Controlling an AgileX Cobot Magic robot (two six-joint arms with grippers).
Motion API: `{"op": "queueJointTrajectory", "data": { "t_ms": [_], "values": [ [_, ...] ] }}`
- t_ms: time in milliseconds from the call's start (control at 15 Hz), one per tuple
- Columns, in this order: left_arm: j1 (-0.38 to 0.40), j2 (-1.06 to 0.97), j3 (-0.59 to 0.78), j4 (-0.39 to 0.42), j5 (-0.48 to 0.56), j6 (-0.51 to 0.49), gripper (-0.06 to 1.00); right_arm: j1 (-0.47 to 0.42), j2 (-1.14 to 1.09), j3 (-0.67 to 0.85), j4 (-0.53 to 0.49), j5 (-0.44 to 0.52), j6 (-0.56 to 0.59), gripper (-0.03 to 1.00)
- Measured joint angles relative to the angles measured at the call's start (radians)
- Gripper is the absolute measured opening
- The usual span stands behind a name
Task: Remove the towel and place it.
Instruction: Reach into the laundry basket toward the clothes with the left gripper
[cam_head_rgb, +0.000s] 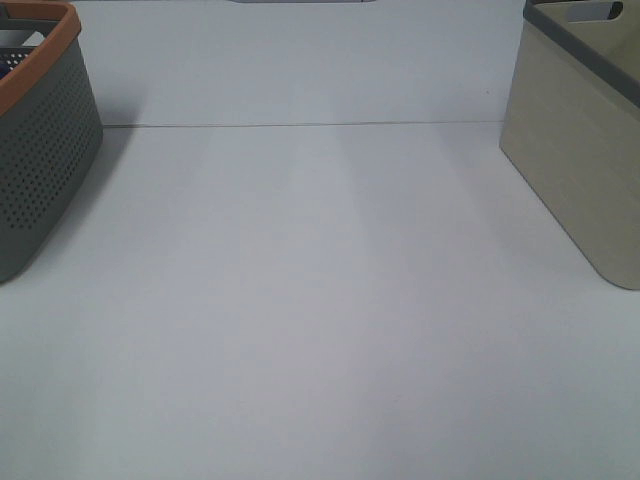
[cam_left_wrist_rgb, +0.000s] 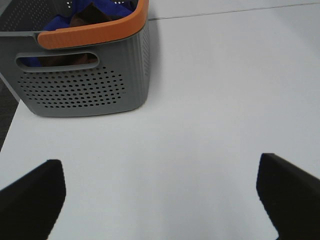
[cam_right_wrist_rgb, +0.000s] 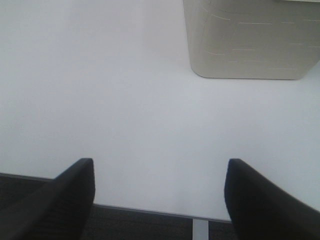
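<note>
Overhead, the white surface (cam_head_rgb: 320, 300) carries a beige bin (cam_head_rgb: 575, 150) at two o'clock and a grey perforated basket (cam_head_rgb: 40, 160) with an orange rim at ten o'clock. Inside the basket the towel (cam_left_wrist_rgb: 82, 20) lies amid blue cloth (cam_left_wrist_rgb: 55, 22). Left fingers are spread wide and right fingers part open, holding nothing.

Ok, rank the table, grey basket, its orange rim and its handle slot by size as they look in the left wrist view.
Largest to smallest:
1. table
2. grey basket, partly cut off by the frame
3. orange rim
4. handle slot
</note>
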Motion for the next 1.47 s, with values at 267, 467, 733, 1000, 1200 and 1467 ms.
{"op": "queueJointTrajectory", "data": {
  "t_ms": [267,467,733,1000,1200,1467],
  "values": [
    [0.000,0.000,0.000,0.000,0.000,0.000,0.99,0.000,0.000,0.000,0.000,0.000,0.000,0.64],
    [0.000,0.000,0.000,0.000,0.000,0.000,0.99,0.000,0.000,0.000,0.000,0.000,0.000,0.64],
    [0.000,0.000,0.000,0.002,0.000,0.000,0.99,0.000,0.000,0.000,0.000,0.000,0.000,0.64],
    [0.000,0.000,0.000,0.012,0.000,-0.005,0.99,0.000,0.000,0.000,0.000,0.000,0.000,0.64],
    [0.000,0.000,0.000,0.052,0.000,-0.036,0.99,0.000,0.000,0.000,0.000,0.000,0.000,0.64],
    [0.000,0.000,0.000,0.055,0.000,-0.042,0.99,0.000,0.000,0.000,0.000,0.000,0.000,0.64]
  ]
}}
